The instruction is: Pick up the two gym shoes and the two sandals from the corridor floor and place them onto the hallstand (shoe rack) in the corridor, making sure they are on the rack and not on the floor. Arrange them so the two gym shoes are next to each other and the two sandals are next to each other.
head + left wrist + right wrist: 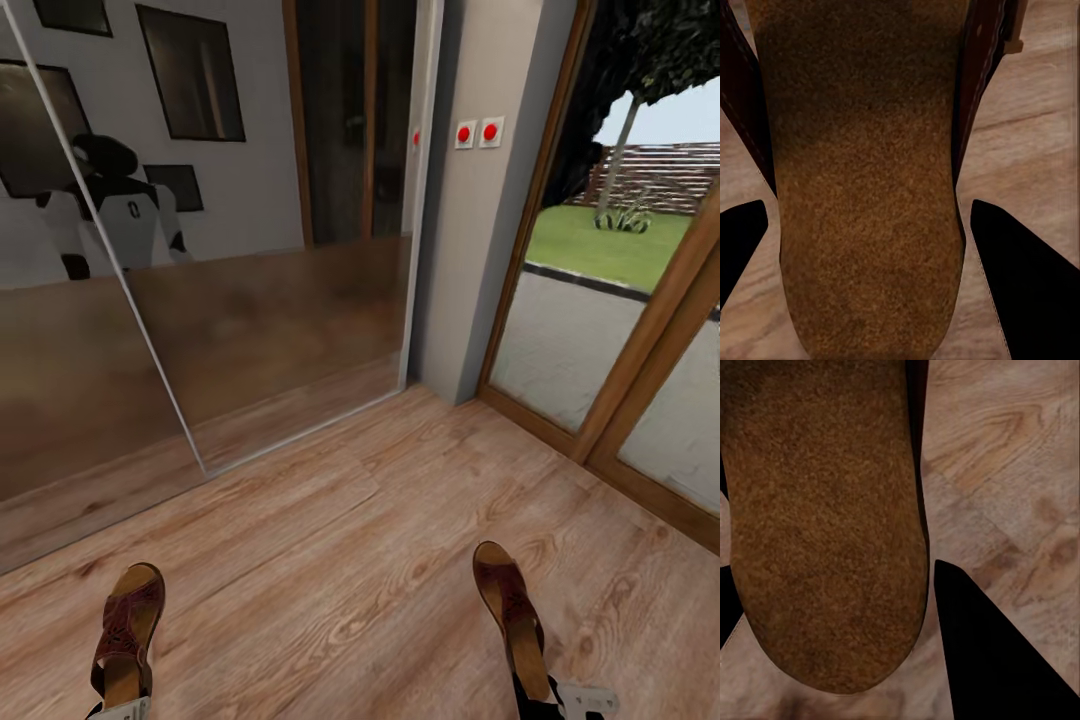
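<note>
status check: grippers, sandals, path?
Left gripper shut on left sandal. Right gripper shut on right sandal. Both sandals carried above corridor floor. Mirrored wall ahead.

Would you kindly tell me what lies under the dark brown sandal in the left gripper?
Light brown wood-plank floor shows either side of the dark brown leather sandal; its tan footbed hides whatever lies directly beneath.

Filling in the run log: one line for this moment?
left pincer: shut on sandal | right pincer: shut on other sandal | both above floor | facing mirrored door
</note>
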